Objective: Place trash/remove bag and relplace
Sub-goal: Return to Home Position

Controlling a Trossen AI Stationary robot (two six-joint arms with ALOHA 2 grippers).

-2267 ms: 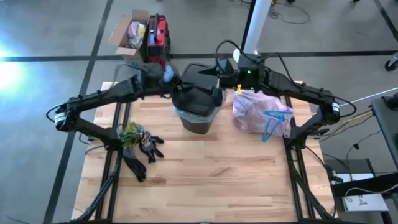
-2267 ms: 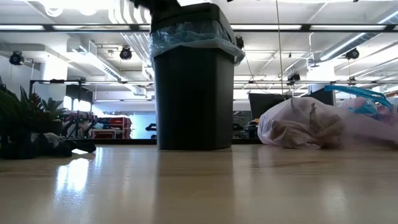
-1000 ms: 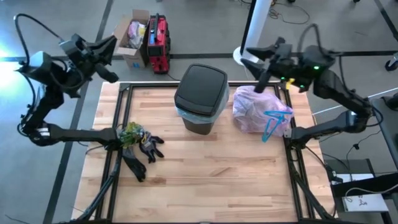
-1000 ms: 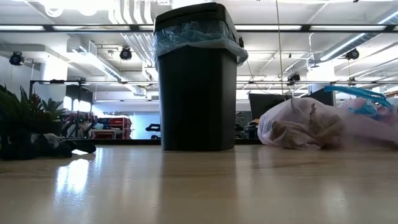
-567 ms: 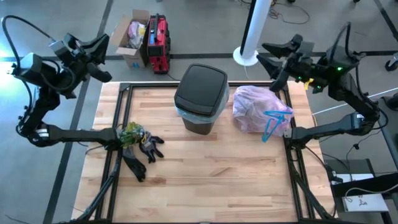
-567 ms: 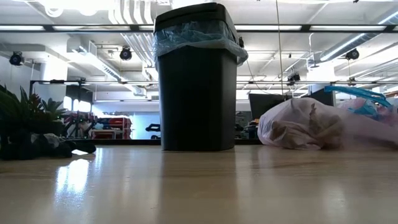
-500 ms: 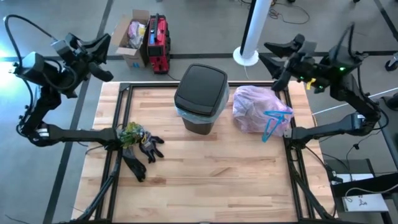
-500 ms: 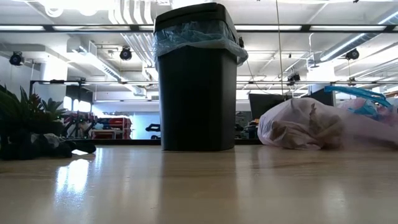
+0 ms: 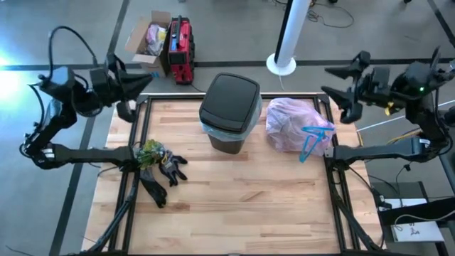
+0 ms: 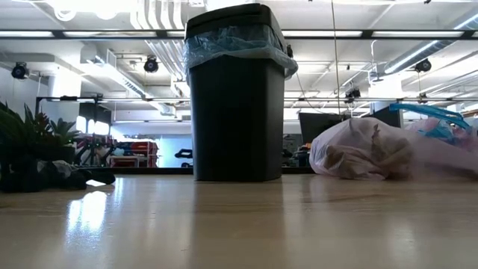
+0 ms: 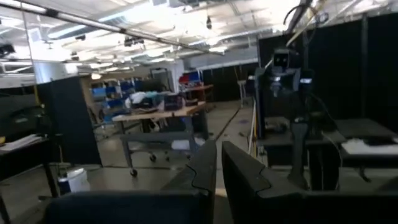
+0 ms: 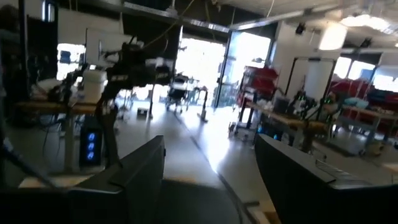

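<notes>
A black bin point(image 9: 229, 107) with its lid on stands upright on the far middle of the table. A light blue liner point(image 10: 233, 45) shows under the lid's rim. To its right, the pink bag point(image 9: 293, 124) lies on its side, stuffed with crumpled trash point(image 10: 357, 155), a blue clothes hanger on top. My left gripper point(image 9: 144, 80) is shut and hovers high over the table's far left corner, pointing toward the bin. My right gripper point(image 9: 327, 80) is open, high beyond the far right corner. Both are empty in their wrist views point(image 11: 217, 167) point(image 12: 208, 174).
Black gloves point(image 9: 162, 178) and a green bundle point(image 9: 149, 151) lie at the table's left edge. A cardboard box point(image 9: 148, 37) and a red case point(image 9: 180, 43) stand on the floor beyond the far edge, near a white pillar point(image 9: 290, 32).
My right gripper has drawn back toward the table's right edge, away from the bin, staying high. My left gripper has turned and swung a little toward the table's far left corner, rising. Bin and bag have not moved.
</notes>
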